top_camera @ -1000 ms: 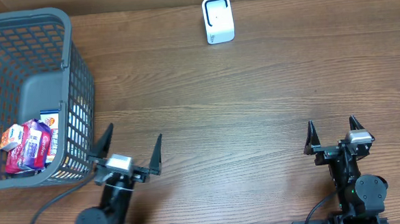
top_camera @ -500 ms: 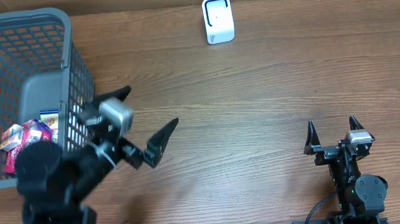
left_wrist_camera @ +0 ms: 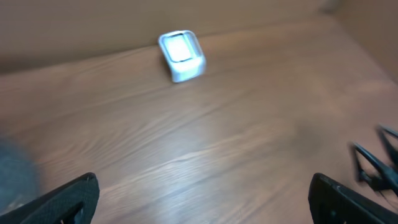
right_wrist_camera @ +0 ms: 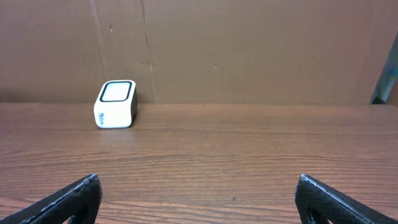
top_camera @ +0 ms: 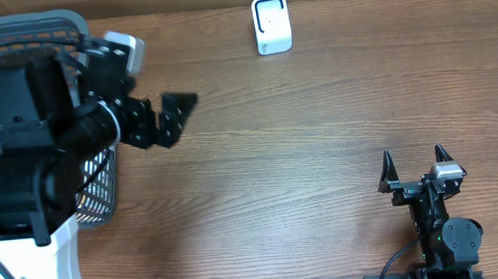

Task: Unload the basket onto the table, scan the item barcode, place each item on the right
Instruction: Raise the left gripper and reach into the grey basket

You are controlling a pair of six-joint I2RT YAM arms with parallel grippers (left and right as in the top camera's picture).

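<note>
The white barcode scanner (top_camera: 271, 25) stands upright at the table's far edge; it also shows as a blurred scanner (left_wrist_camera: 181, 56) in the left wrist view and as a sharp scanner (right_wrist_camera: 115, 104) at the left of the right wrist view. My left gripper (top_camera: 164, 118) is raised above the table beside the basket, open, with nothing between its fingers (left_wrist_camera: 202, 199). My right gripper (top_camera: 414, 167) rests low at the near right, open and empty (right_wrist_camera: 199, 196). The item is hidden under my left arm.
A grey mesh basket (top_camera: 97, 203) stands at the far left, mostly covered by my left arm. A brown cardboard wall (right_wrist_camera: 249, 50) runs behind the table. Bare wood lies between the scanner and both grippers.
My left arm has swung up and away from the near edge, rising over the basket, its gripper now pointing right toward the scanner. The right arm has not moved.
</note>
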